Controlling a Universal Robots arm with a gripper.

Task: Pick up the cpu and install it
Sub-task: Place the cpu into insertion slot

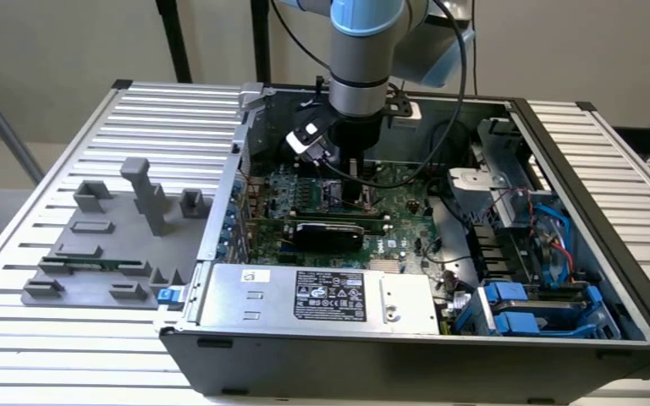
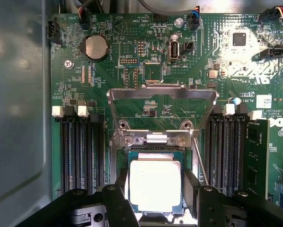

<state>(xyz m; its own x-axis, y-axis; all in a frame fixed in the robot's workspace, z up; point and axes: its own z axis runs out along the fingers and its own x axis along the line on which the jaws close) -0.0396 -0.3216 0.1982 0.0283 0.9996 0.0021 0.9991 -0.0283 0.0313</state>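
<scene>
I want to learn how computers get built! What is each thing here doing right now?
cpu, gripped on two sides.
gripper, shut on the cpu.
socket cover, flipped up, open.
computer case, lying flat, side open.
memory stick, seated in a slot.

Can't see the lower edge of the cpu [image 2: 154,182], tucked behind the black tool [image 2: 156,178]. Can't see the tool's base, cut off by the picture's edge. Can't read the tiny white print on the green board [image 2: 203,35]. Can't read the label [image 1: 331,296] on the grey box [image 1: 406,306]. Can't see the top of the arm [image 1: 359,51], cut off too.
</scene>
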